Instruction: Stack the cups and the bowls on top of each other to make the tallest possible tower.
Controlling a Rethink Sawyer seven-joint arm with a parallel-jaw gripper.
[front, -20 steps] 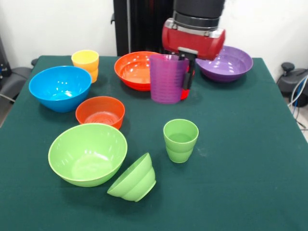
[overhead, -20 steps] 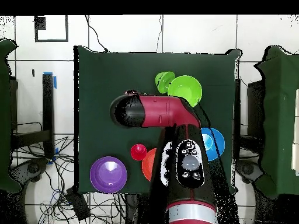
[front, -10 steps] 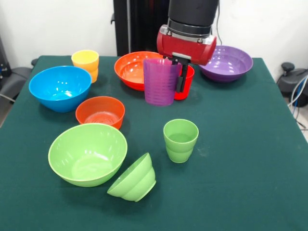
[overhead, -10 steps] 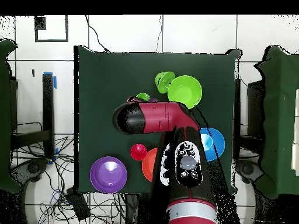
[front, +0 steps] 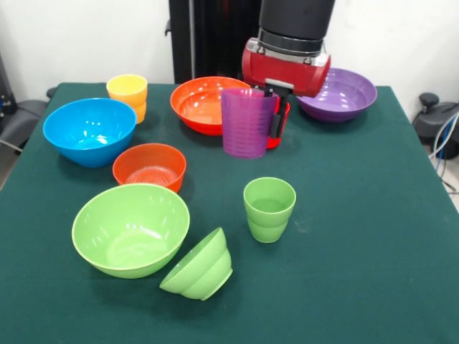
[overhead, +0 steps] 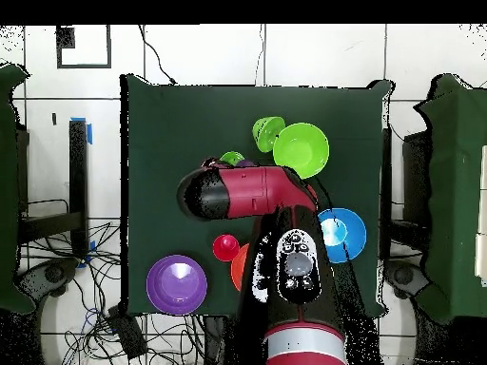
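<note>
Pinching the purple cup point(front: 248, 122) by its rim, one finger inside and one outside, my end effector point(front: 277, 118) holds it clear of the counter point(front: 358, 215).

Largest first, places from my end effector: the blue bowl point(front: 90, 130) sits well off toward the picture's left. The green bowl point(front: 130, 228) lies nearer the camera on that side. Just behind me are the orange bowl point(front: 199, 104) and the purple bowl point(front: 337, 94). The small orange-red bowl point(front: 150, 166) is between blue and green; the small green bowl point(front: 199, 266) lies tipped against the green one. The green cup point(front: 269, 208) stands upright below me, toward the camera. The red cup point(front: 275, 140) peeks out directly behind mine; the yellow cup point(front: 128, 95) is far left.

These look light, stiff and slick; I judge a rim pinch holds, though a cup could swing or slip.
</note>
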